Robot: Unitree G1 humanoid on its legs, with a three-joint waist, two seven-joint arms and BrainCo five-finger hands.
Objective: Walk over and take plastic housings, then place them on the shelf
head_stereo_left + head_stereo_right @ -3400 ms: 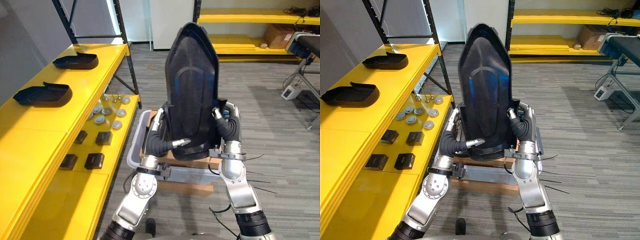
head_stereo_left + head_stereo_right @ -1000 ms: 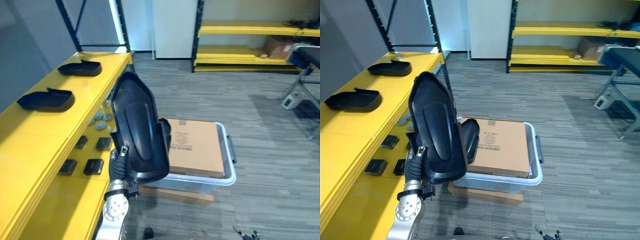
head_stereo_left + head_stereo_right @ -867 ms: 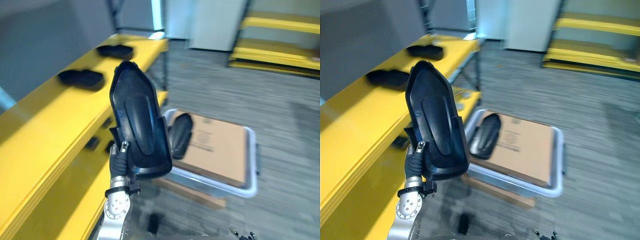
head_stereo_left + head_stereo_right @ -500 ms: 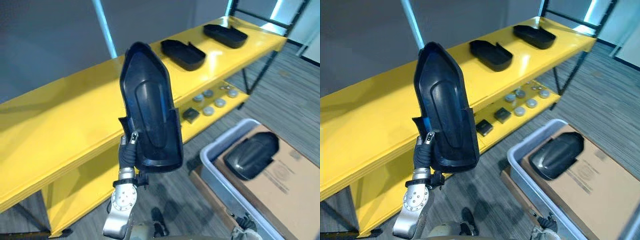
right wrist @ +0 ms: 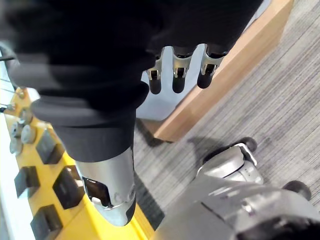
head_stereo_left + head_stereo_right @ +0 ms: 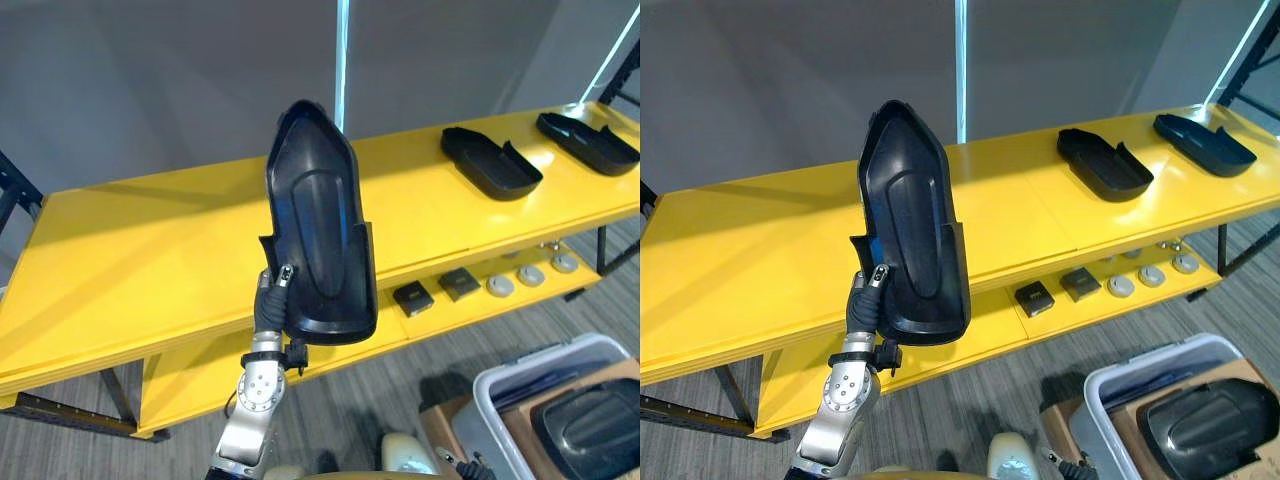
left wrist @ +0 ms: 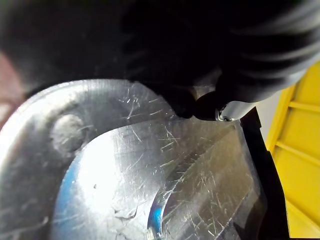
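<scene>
Housing (image 6: 318,230) stands upright: long axis vertical, narrow rounded tip up, wide square end down, hollow side w/ raised centre rib facing the head camera. It hangs in the air in front of the yellow shelf (image 6: 150,260), not touching it.

Vs. 3.4 s ago: both hands were on the housing then, now just the left. Vs. 0.5 s ago: the camera has swung, so the shelf runs nearly straight across, and the grey bin (image 6: 500,385) sits lower right. The housing has the same upright pose and the same grip.

Left hand (image 6: 270,305) is at the housing's lower left corner, arm coming up from below. It is clamped on the left side edge, thumb on the inner face, other fingers hidden behind. The left wrist view shows a dark tip pressed on the scratched glossy inside.

Right hand (image 5: 177,70) hangs low over the floor, fingers straight and loose, holding nothing.

Two other housings (image 6: 490,162) lie on the top shelf to the right, hollow side up, well apart from the held one. A third housing (image 6: 590,425) lies in the bin. The lower shelf level has small black boxes (image 6: 412,297) and grey discs (image 6: 530,275).
</scene>
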